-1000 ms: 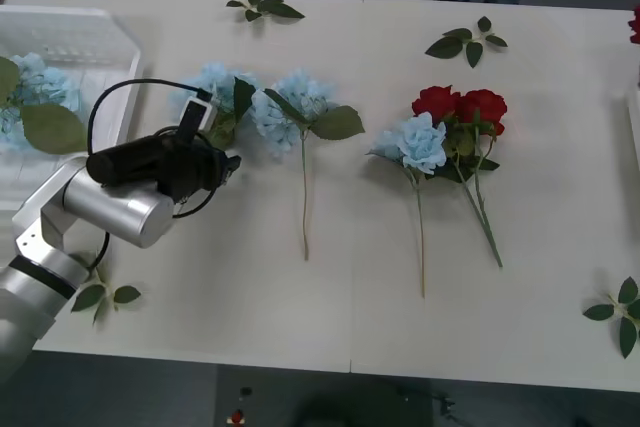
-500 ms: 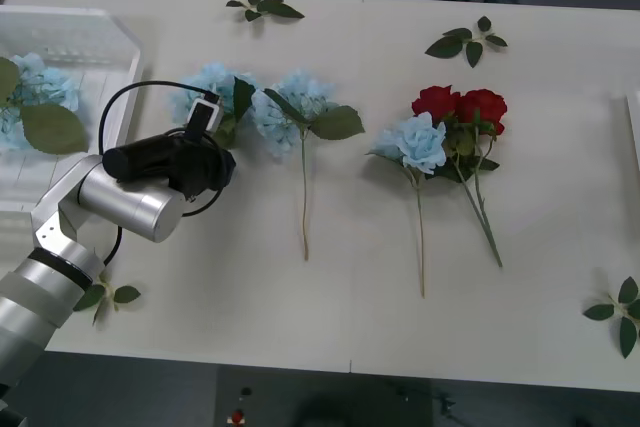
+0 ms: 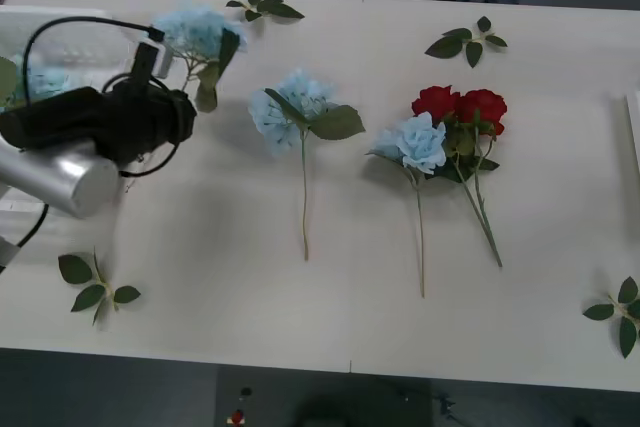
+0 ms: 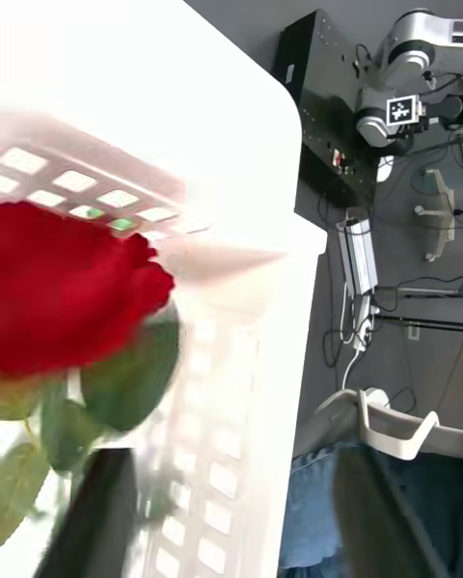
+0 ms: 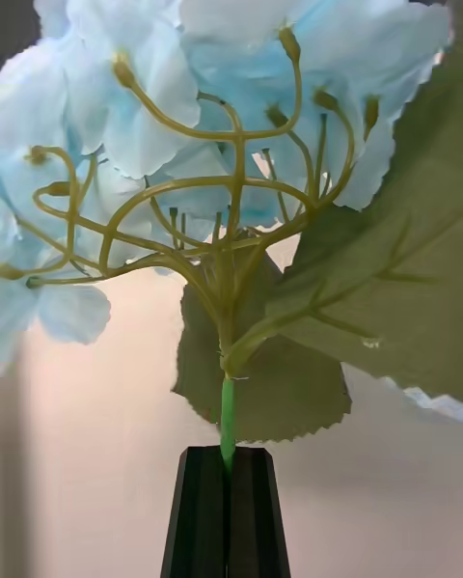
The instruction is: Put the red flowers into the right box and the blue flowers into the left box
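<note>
My left gripper point(image 3: 183, 102) is shut on the green stem of a blue flower point(image 3: 195, 29) and holds it in the air beside the left box point(image 3: 75, 27). In the left wrist view the black fingers point(image 5: 227, 515) pinch the stem just under the pale head point(image 5: 222, 86). Another blue flower point(image 3: 40, 82) lies in the left box. Two more blue flowers point(image 3: 295, 102) point(image 3: 420, 142) lie on the table, the second against two red flowers point(image 3: 460, 107). My right gripper point(image 4: 241, 535) is open above the right box point(image 4: 227, 443), where a red flower point(image 4: 72, 289) lies.
Flowerless leaf sprigs lie at the table's far edge point(image 3: 265, 7) point(image 3: 468, 42), near the front left point(image 3: 95, 287) and at the front right point(image 3: 620, 312). A black cable loops over my left wrist point(image 3: 60, 32).
My left gripper has lifted the blue flower off the table and carried it up and to the left, toward the left box. The other flowers on the table have not moved.
</note>
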{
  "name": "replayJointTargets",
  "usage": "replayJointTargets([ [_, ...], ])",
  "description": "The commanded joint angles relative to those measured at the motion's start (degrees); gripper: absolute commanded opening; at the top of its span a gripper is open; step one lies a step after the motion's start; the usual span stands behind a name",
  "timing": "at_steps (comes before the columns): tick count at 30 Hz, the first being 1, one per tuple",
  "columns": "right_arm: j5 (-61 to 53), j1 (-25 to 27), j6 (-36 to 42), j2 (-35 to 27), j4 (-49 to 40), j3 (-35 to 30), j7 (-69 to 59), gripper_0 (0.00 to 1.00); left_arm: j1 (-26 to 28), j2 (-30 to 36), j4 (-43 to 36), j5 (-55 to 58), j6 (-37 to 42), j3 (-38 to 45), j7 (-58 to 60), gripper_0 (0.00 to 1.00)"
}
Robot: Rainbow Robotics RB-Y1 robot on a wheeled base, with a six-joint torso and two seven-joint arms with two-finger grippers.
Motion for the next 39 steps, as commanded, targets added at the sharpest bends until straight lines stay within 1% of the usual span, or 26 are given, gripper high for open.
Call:
replayJointTargets([
  [1, -2.35, -1.71, 0.22, -0.94, -1.65, -1.09, -0.44, 1.0, 2.54, 4.8, -4.47, 3.75, -0.54, 7.45, -1.38, 0.0],
  [6, -14.04, -1.62, 8.49, -1.65, -7.71, -1.35, -1.05, 1.0, 6.41, 10.69, -6.05, 9.11, -0.54, 15.19, -2.09, 0.0],
  [9, -25.29, -1.09, 14.9, -1.74, -12.46, -2.49, -4.66, 1.0, 9.31, 13.85, -5.7, 12.1, 1.31, 20.46, -2.61, 0.0],
  [12, -32.4, 0.76, 17.36, -1.56, -16.76, -4.6, -9.14, 1.0, 11.77, 15.0, -5.7, 14.3, 4.74, 25.03, -3.32, 0.0],
  [15, -38.38, 3.57, 17.54, -0.77, -21.95, -6.8, -14.41, 1.0, 14.5, 15.17, -5.7, 16.76, 7.99, 30.66, -4.11, 0.0],
  [18, -40.23, 6.03, 17.19, 1.17, -25.64, -8.82, -18.19, 1.0, 16.08, 15.17, -5.7, 19.04, 9.92, 34.26, -7.45, 0.0],
  [19, -39.88, 6.64, 16.92, 2.13, -26.69, -9.44, -19.25, 1.0, 16.17, 15.08, -5.61, 19.39, 10.71, 34.87, -8.59, 0.04],
  [20, -39.35, 7.44, 16.84, 3.36, -27.84, -9.96, -20.74, 1.0, 16.17, 15.17, -5.26, 19.57, 11.33, 35.23, -9.65, 0.39],
  [21, -39.17, 7.79, 16.84, 3.98, -28.19, -10.23, -21.36, 1.0, 16.17, 15.17, -5.0, 19.74, 11.24, 35.31, -10.0, 0.52],
  [22, -38.73, 8.05, 16.66, 5.12, -28.72, -10.31, -22.23, 1.0, 16.08, 15.17, -4.73, 19.92, 11.24, 35.31, -10.26, 0.67],
  [23, -38.38, 8.31, 16.66, 6.17, -29.07, -10.31, -22.59, 1.0, 16.08, 15.08, -4.47, 20.1, 11.24, 35.23, -10.35, 0.73],
  [28, -36.8, 8.31, 16.66, 9.95, -29.16, -10.31, -22.32, 1.0, 15.99, 15.08, -4.38, 20.54, 11.33, 34.7, -10.61, 0.83],
  [29, -34.69, 8.4, 16.92, 11.98, -29.07, -10.23, -22.41, 1.0, 15.46, 15.08, -4.38, 20.98, 11.33, 34.08, -10.7, 0.89],
  [30, -33.9, 8.31, 17.1, 12.59, -29.16, -10.23, -22.32, 1.0, 15.2, 15.08, -4.38, 21.15, 11.33, 33.64, -10.88, 0.92],
  [32, -30.3, 8.4, 17.01, 15.49, -29.07, -10.31, -22.67, 1.0, 13.62, 15.08, -4.65, 23.52, 13.53, 31.62, -11.58, 1.0],
  [35, -26.96, 8.31, 16.92, 17.95, -29.07, -10.31, -23.11, 1.0, 10.89, 14.64, -5.61, 28.18, 18.19, 28.99, -15.8, 1.0],
  [39, -24.41, 8.31, 16.4, 20.24, -29.16, -10.31, -23.55, 1.0, 6.15, 12.01, -6.67, 32.58, 23.37, 25.82, -19.4, 1.0],
])
